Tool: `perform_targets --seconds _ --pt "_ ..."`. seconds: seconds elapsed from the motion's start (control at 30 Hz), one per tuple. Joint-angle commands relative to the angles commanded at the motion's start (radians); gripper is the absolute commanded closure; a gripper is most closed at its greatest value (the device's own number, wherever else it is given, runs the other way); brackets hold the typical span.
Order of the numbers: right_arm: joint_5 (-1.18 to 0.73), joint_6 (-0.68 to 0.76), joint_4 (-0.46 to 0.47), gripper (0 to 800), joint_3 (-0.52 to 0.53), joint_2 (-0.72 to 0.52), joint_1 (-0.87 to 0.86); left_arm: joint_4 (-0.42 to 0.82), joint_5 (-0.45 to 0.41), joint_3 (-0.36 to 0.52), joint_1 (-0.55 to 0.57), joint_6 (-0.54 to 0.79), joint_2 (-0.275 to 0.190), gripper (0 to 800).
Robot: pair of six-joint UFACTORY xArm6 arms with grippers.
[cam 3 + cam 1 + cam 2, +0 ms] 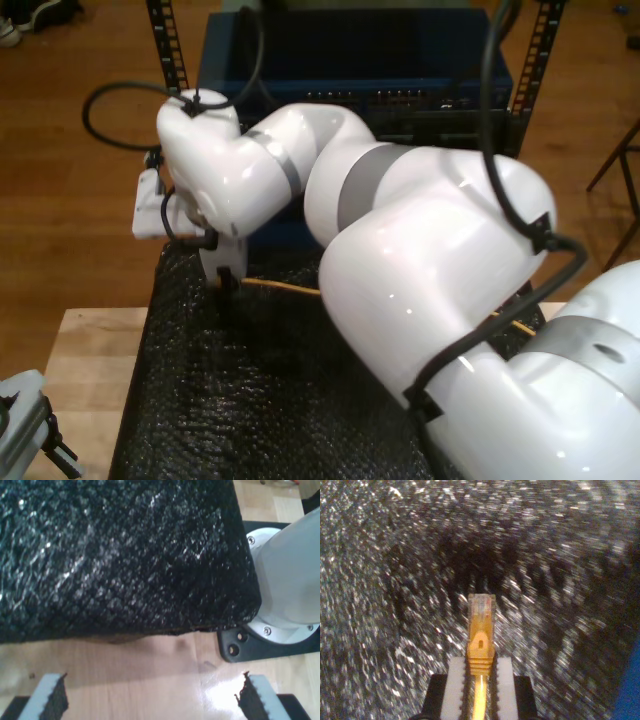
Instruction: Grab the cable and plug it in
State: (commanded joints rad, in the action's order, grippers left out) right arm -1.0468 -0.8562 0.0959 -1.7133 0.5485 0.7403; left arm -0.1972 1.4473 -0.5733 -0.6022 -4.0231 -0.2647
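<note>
My second gripper (480, 680) was holding the cable (480, 640). Its two pale pads were squeezed tight on the yellow boot, just behind the small clear plug (481, 607). The plug stuck out past the fingertips and lay roughly level over the black mat (380, 630) below it. So the grabbing part looked done.

The plugging part was not done. In the exterior view, the arm over the mat had its gripper (225, 275) down near the mat's far edge, and a thin yellow line of the cable ran off toward the exterior view's right. Behind it stood the blue rack (350, 60) with a row of small ports (400, 100) on its front. The plug was well apart from those ports. I think it had to be lifted, turned to face the rack, and pushed into a port. The ports were small and dark in that picture, so I could not tell which ones were free.

My first gripper (150, 695) was wide open and held nothing. It hung over the wooden table (150, 665), beside the edge of the black mat and near a white arm base (290, 580).
</note>
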Motion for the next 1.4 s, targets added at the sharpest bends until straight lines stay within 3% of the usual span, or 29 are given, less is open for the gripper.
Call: perform_targets --seconds 0.27,0.67,0.87,1.07,1.4 --pt "-0.121 -0.029 -0.003 797 0.034 -0.103 0.000 -0.069 0.025 -0.015 0.037 -0.023 -0.014 0" --pt "-0.123 -0.072 -0.107 794 0.295 -0.387 -0.060 -0.166 0.137 -0.055 0.101 -0.084 -0.069 0" --pt "-0.121 -0.104 -0.138 793 0.433 -0.516 -0.100 -0.198 0.143 -0.058 0.176 -0.163 -0.098 0" --pt "-0.104 -0.121 -0.229 796 0.598 -0.683 -0.190 -0.273 0.150 -0.072 0.253 -0.221 -0.103 0" --pt "-0.078 -0.198 -0.230 798 0.781 -0.873 -0.264 -0.328 0.150 -0.115 0.433 -0.374 -0.109 0"
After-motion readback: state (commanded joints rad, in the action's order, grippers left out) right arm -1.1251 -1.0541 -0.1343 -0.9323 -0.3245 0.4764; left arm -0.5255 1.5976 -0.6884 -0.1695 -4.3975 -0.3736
